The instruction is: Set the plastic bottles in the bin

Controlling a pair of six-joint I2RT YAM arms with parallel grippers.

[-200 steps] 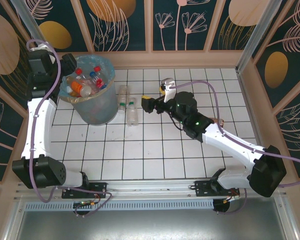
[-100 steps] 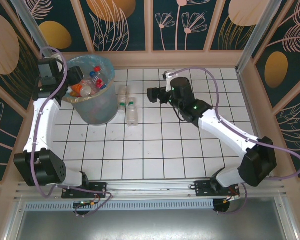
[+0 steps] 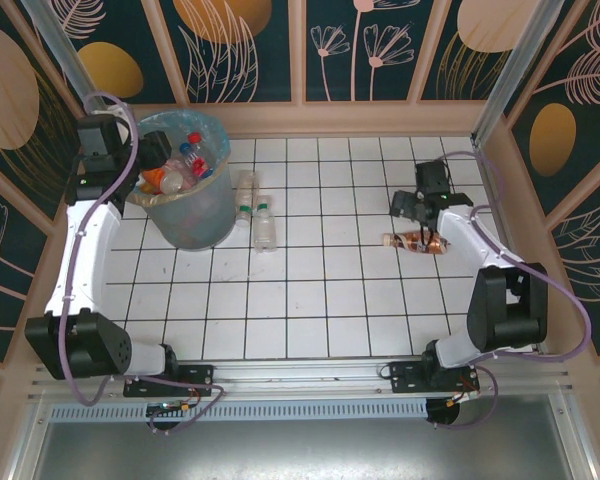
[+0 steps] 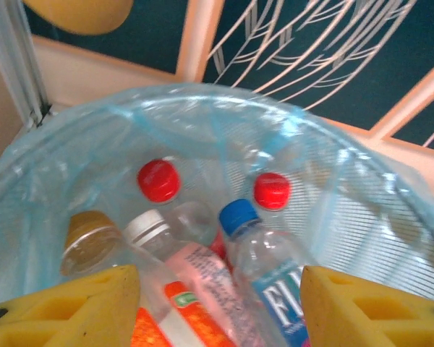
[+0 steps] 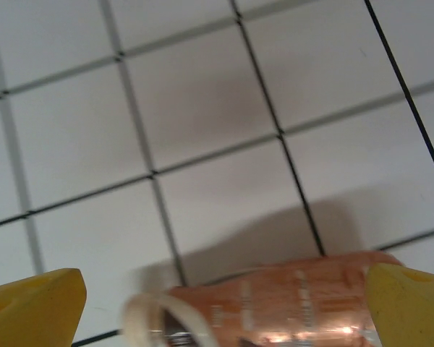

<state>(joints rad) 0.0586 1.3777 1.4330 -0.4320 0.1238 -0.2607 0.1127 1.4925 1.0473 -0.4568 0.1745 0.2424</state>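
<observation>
Over bin [image 4: 362,181], L claw [image 4: 217,293] wide, tilted down; R claw [image 5: 224,300] wide above brown bottle [image 5: 311,289]

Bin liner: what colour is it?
The liner is light blue, best seen in the left wrist view.

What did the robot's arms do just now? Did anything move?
The right gripper swung away from the middle of the table to its right side. It now hangs open over a brown bottle lying there. The left gripper shifted in over the bin, open and empty. The clear bottles beside the bin stayed put.
</observation>
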